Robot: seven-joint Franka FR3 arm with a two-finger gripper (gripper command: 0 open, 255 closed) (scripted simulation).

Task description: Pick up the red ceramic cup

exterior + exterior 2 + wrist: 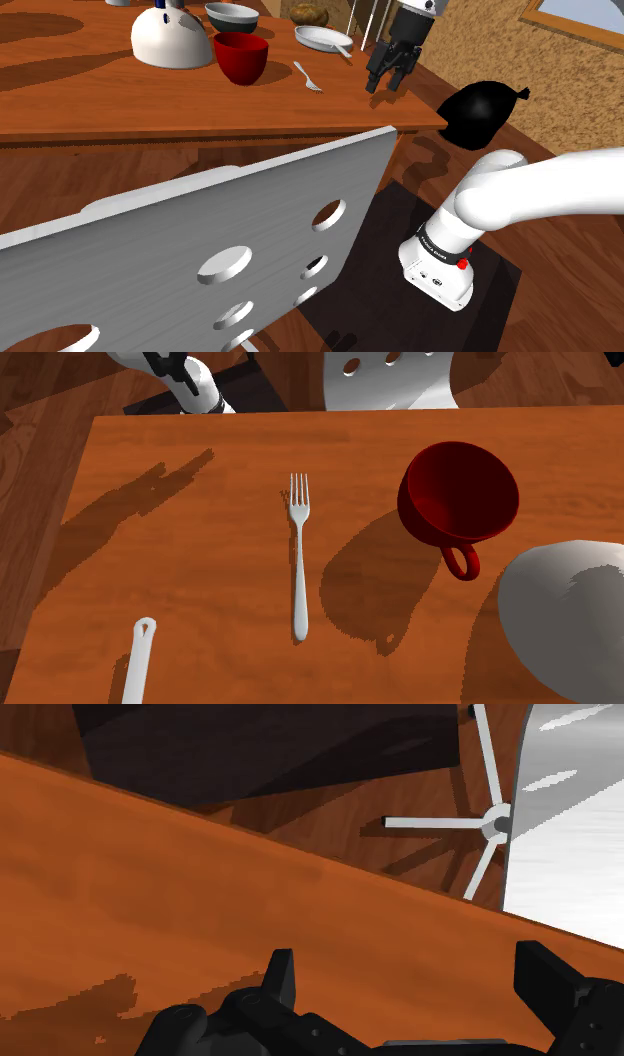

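In the shoulder view's lower foreground stood a grey chair back (200,262) pierced with oval holes. The white arm's base (440,262) sat on its dark stand at the lower right. Beyond them ran the wooden table (100,105). A white fork (307,76) lay on it at upper centre, and the red cup (240,57) stood just up and left of the fork. The cup was upright, its long axis vertical and its mouth open to the ceiling.

In the second exterior view the cup (460,492) sat at the upper right. Its ring handle (464,563) pointed toward the frame's bottom edge, near a white rounded vessel (570,617).

In the shoulder view that white vessel (170,38) stood near the cup's left side. A bowl (232,15) and a plate (322,38) lay farther back.

The gripper (388,82) hung over the table's right end, well apart from the cup. In the wrist view the gripper (410,962) had its fingers spread wide, with only bare tabletop between them.
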